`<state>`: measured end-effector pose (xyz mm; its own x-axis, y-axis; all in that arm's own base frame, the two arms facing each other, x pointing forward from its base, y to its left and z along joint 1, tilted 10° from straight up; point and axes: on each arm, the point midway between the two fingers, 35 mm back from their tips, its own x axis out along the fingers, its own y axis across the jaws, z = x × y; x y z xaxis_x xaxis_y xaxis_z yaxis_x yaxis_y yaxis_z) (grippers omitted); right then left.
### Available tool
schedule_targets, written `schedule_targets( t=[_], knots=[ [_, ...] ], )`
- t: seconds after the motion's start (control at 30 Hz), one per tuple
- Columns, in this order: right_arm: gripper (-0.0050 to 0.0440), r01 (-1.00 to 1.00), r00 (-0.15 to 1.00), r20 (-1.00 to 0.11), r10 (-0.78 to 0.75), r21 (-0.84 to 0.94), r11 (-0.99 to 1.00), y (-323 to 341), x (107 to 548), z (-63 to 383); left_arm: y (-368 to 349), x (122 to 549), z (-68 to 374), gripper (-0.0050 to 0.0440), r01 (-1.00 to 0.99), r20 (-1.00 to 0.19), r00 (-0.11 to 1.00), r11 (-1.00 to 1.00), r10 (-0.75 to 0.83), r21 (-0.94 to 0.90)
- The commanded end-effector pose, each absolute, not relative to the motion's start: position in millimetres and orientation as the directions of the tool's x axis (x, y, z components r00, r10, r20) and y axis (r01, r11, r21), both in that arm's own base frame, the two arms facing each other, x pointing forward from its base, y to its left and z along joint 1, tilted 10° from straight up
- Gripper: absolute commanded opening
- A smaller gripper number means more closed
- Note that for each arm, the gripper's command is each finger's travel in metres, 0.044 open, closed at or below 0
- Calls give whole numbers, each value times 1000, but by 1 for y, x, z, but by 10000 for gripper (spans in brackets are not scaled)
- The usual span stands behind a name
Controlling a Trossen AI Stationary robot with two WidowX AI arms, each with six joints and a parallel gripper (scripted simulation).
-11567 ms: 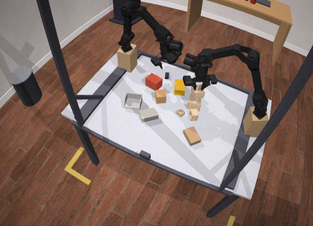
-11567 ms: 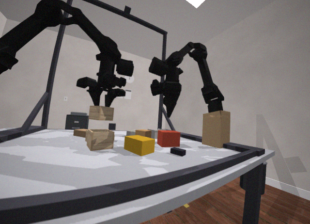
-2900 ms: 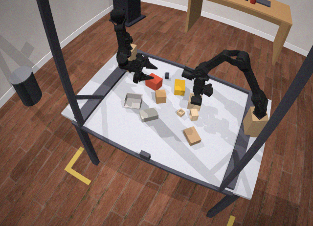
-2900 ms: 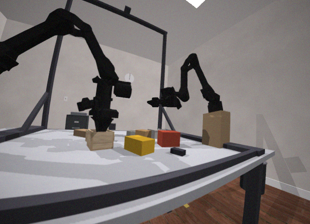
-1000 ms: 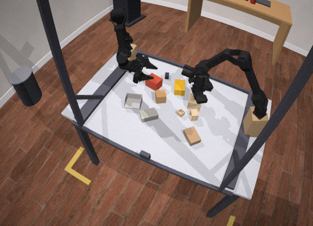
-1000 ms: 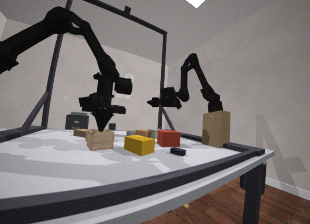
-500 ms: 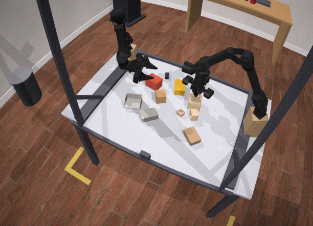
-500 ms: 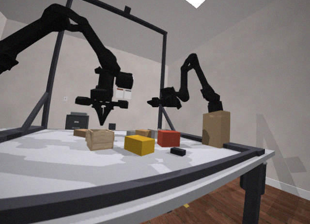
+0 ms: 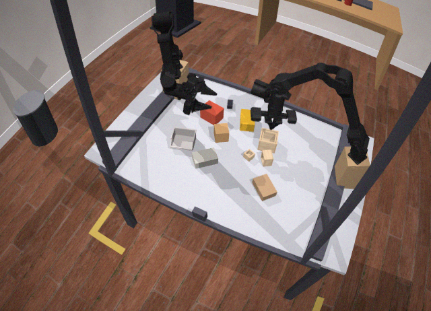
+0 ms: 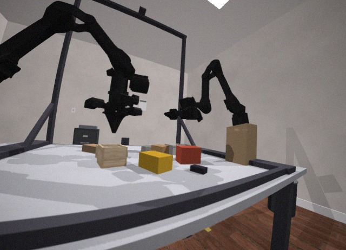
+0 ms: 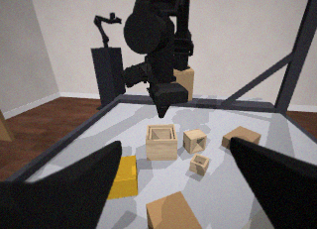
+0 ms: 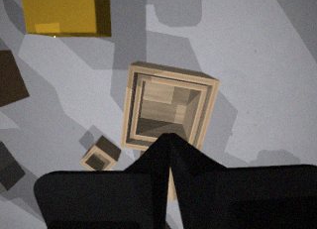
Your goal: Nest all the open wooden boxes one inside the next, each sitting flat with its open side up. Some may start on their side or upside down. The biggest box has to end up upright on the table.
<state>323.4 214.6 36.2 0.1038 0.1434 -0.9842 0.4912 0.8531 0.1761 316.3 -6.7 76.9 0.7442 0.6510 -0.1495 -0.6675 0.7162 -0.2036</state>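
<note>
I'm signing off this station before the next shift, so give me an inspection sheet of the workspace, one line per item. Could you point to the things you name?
Surface: white tabletop (image 9: 167, 177), shadows across it.
Big box (image 9: 268, 144) (image 10: 113, 157) (image 11: 161, 149) (image 12: 212, 97): upright, smaller box nested inside.
Medium box (image 9: 267, 158) (image 11: 194, 141): on its side, outside the nest.
Small box (image 9: 248, 155) (image 11: 199, 165) (image 12: 100, 157): upright, outside the nest.
Clutter: red, yellow, tan, grey and black blocks; grey tray (image 9: 182, 139).
Left tool (image 9: 213, 99) (image 10: 165, 113): open, no load.
Right tool (image 9: 275, 126) (image 10: 113, 132) (image 12: 169, 136): shut, no load, above big box.
Cables: nothing seen.
Surroundings: bin (image 9: 38, 120), desk (image 9: 334, 9).
</note>
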Motion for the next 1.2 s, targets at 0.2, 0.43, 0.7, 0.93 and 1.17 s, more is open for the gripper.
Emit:
schedule_targets(
  t=[0.2,0.43,0.7,0.93,1.17],
  knots=[
    [-50,17,138,-975,173,177,984,214,327,69,-7,316,79,400,-668,-144,744,715,653,-209],
    [-50,-3,121,-980,158,159,987,213,324,62,-7,316,79,400,-668,-144,744,715,653,-209],
    [168,40,105,-984,142,146,988,216,324,57,-4,323,78,400,-670,-160,743,723,650,-172],
    [288,201,74,-992,101,114,973,224,321,53,11,337,69,400,-665,-236,729,746,643,-19],
    [400,440,29,-999,35,44,897,235,315,48,39,355,55,400,-610,-359,693,774,625,169]
  ],
)
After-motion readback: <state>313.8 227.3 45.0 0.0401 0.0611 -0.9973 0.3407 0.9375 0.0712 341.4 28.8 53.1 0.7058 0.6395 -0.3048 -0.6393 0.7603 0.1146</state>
